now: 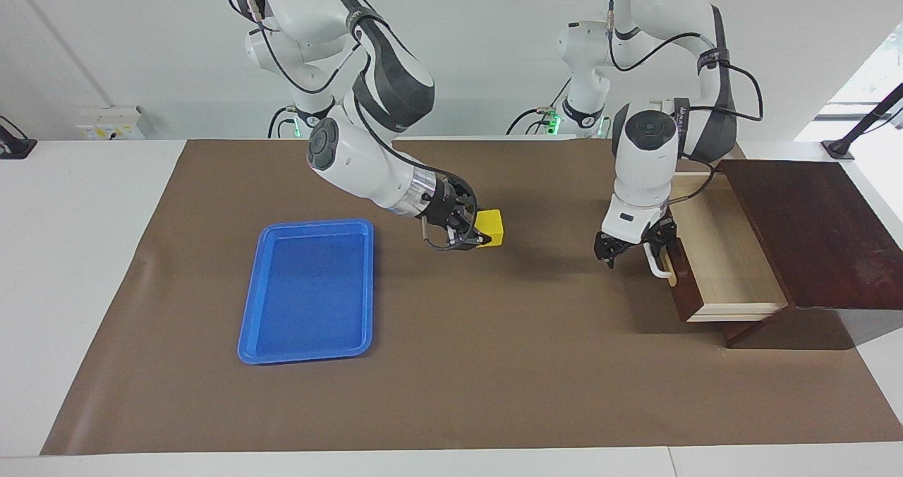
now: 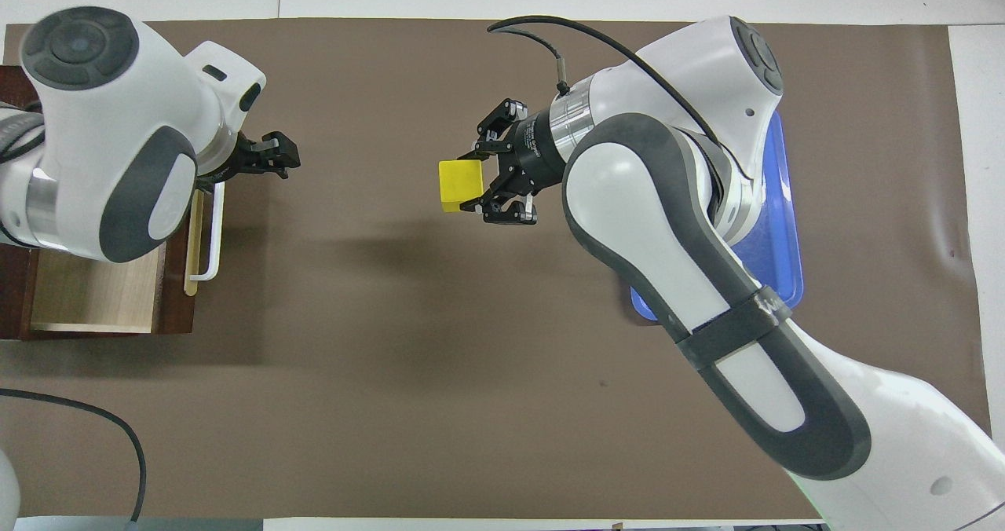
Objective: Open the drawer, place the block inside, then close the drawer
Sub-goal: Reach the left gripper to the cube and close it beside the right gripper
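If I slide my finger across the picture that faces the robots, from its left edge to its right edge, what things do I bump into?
blue tray → right gripper holding the yellow block → left gripper, open → white handle → pulled-out drawer → dark wooden box

I am wearing a dark strap on my right arm (image 2: 738, 323) and another strap on my left arm (image 1: 681, 116); white lettering is showing on both, but I cannot make it out.
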### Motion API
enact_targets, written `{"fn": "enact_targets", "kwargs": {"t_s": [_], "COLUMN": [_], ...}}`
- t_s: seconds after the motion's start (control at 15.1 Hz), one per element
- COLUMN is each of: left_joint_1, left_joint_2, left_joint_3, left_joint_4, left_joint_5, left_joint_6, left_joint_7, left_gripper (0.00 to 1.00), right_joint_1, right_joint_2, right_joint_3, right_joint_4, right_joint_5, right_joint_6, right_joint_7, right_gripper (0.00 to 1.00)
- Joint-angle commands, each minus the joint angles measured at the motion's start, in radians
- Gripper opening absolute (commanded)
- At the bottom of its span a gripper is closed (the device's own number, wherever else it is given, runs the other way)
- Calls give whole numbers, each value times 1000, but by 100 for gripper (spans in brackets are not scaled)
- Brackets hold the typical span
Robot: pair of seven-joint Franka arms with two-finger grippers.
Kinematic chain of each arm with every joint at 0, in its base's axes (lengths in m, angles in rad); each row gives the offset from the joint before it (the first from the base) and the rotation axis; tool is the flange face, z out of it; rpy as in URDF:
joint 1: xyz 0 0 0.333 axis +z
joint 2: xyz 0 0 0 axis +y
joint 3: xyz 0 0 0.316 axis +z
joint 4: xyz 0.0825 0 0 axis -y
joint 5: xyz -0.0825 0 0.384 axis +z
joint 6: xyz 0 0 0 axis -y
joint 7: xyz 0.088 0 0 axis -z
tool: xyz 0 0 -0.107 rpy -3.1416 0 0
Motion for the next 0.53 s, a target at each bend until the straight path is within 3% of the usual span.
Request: {"fn": "enact_targets", "kwargs": {"t_s": [0.0,0.27,0.47], "left_joint_1": [-28,-59,-126], "left_joint_2": [41,35,34], "left_joint_3": [10,-1,-1], "left_joint_4": [73,80,58], "left_joint_5": [-58,-248,-282], "left_joint_6": [-67,-6,118], "left_joint_7": [-285,-736,-1078], "left_gripper": [100,100,100], "right_joint_1": [-15,-9,2], "right_joint_2": [-11,-10,-10], "right_joint_3": [4,4,4], "right_joint_4": [-1,-1,0], "right_joint_5": [25,39,42], "right_joint_6": [-19,-14,-7], "right_joint_7": [-32,-32,-30], "right_gripper": [0,0,0]}}
